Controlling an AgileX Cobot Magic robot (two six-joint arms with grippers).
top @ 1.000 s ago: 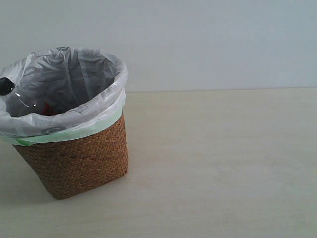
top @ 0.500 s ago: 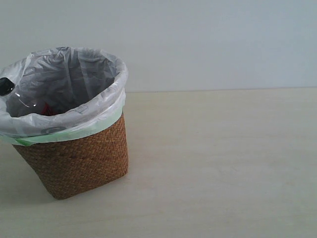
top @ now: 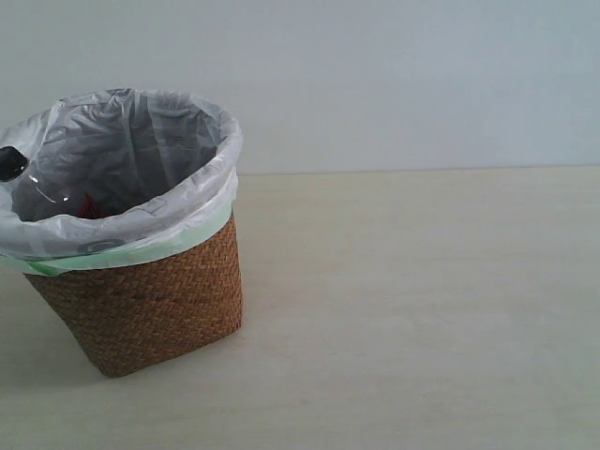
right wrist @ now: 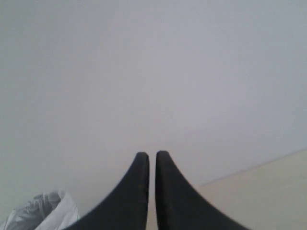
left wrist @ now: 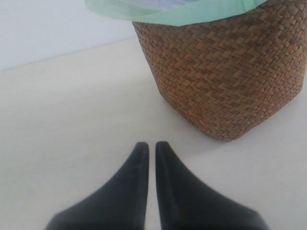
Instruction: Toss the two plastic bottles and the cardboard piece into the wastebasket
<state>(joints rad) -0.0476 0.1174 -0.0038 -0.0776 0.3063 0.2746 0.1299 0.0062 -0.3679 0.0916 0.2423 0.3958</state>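
Observation:
The wicker wastebasket (top: 150,300) stands at the left of the exterior view, lined with a white bag with a pale green edge. Inside it lies the longer clear bottle, its black cap (top: 11,163) at the rim and its red label (top: 91,206) lower down. The green-capped bottle and the cardboard piece are hidden or out of view. My left gripper (left wrist: 149,144) is shut with nothing in it, low over the table beside the wastebasket (left wrist: 225,76). My right gripper (right wrist: 149,154) is shut and empty, pointing at the wall. Neither gripper shows in the exterior view.
A pale wooden table (top: 422,309) stretches to the right of the basket, with a plain light wall (top: 394,75) behind it. A corner of the white bag (right wrist: 43,211) shows in the right wrist view.

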